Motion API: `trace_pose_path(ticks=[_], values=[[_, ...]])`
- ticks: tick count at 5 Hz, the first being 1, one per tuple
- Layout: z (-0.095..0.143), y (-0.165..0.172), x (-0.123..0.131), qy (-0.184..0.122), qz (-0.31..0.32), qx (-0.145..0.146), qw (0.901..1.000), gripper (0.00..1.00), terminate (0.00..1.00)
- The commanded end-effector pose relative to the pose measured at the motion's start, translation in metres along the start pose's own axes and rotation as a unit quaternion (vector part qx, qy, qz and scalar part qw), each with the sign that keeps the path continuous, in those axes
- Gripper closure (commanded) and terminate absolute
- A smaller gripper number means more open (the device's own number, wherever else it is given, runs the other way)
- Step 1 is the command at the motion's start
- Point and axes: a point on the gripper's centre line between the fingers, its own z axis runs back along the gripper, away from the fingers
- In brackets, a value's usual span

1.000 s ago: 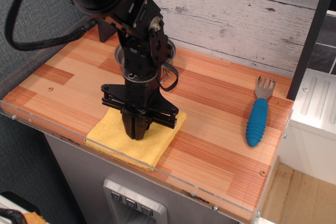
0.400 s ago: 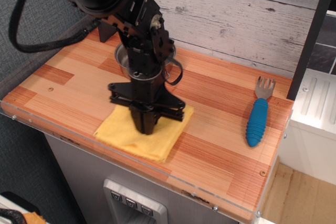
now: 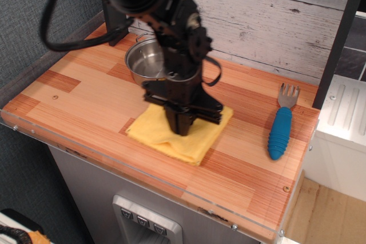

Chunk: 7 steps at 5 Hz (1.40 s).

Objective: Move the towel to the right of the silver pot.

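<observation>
observation.image view: the single arm reaches down from the upper left, its gripper (image 3: 180,127) planted on the towel (image 3: 182,132).
Claw: fingers drawn narrow and pressed into the yellow cloth near its middle; whether they pinch a fold or only push down, I cannot tell.
Towel position: flat on the wooden tabletop (image 3: 251,147), just in front of and slightly right of the silver pot (image 3: 150,61), its back edge close to the pot's base.
Pot: upright near the back wall, partly hidden by the arm.
Other item: a blue-handled fork (image 3: 281,127) lies well apart to the right.
Step in hand: dragging the cloth rightward, by my reading.
Doing it well: keep steady downward pressure so the cloth slides whole rather than bunching, carry it farther right and toward the back until it sits level with the pot, and stop short of the fork.
Change since earlier: the towel and gripper have shifted right and away from the front left edge, and the pot's rim, formerly hidden, is now exposed.
</observation>
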Motion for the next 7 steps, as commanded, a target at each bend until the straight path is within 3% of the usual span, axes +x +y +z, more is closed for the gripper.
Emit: trace_pose_path(ticks=[1,7], values=[[-0.005,-0.019,0.010,0.001,-0.015,-0.015,0.9998,1.00,0.00],[-0.012,-0.026,0.055,-0.012,-0.012,-0.031,0.9994,1.00,0.00]])
